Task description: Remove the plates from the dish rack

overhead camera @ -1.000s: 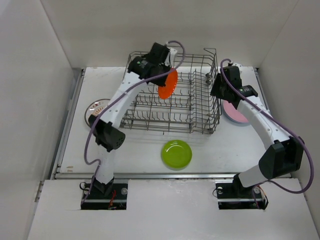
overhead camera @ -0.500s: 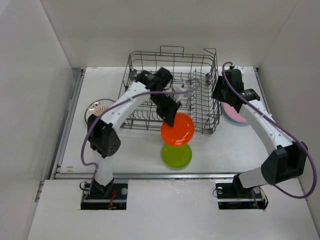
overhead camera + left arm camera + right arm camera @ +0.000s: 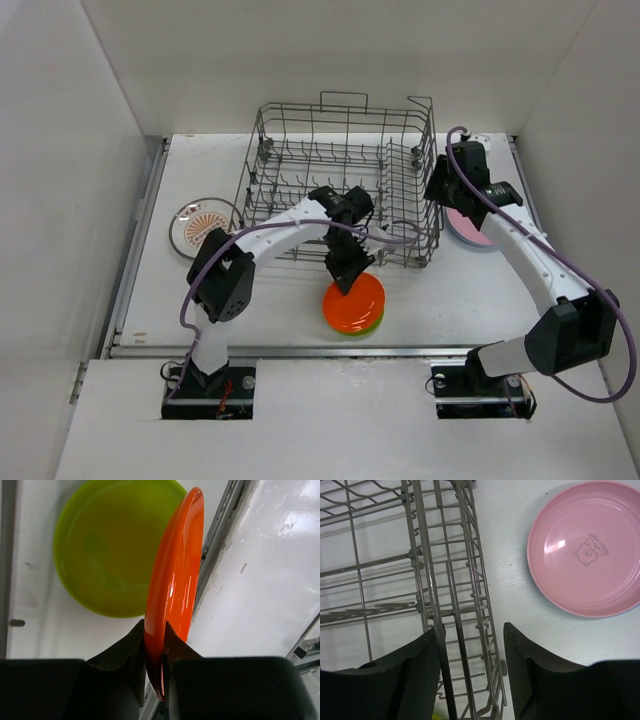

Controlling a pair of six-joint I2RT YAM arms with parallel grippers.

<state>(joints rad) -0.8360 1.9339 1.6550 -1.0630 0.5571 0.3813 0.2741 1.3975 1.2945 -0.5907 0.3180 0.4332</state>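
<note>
**Orange plate poised over the green one, just in front of the rack**

My left gripper (image 3: 347,272) is clamped on the rim of the orange plate (image 3: 355,300). The disc stretches away from my fingers toward the near edge of the table (image 3: 470,290). Directly beneath it lies the lime-green plate (image 3: 107,550), flat, with only a sliver of it peeking out in the overhead view. In the wrist view the orange plate shows edge-on and tilted against the green one. I cannot tell whether the two are touching yet.

As I judge it, the coming move is down and then let go. The far rim should meet the green plate first, so the tilt has to flatten out before my jaws part.

The dish rack (image 3: 430,200) stands just behind my wrist, and open tabletop lies to either side. My right gripper (image 3: 472,635) hangs half-open and empty beside the rack's right wall. The pink plate (image 3: 585,550) rests on the table just beyond it. A sunburst plate (image 3: 198,222) lies left of the rack, well apart from my left gripper.
</note>
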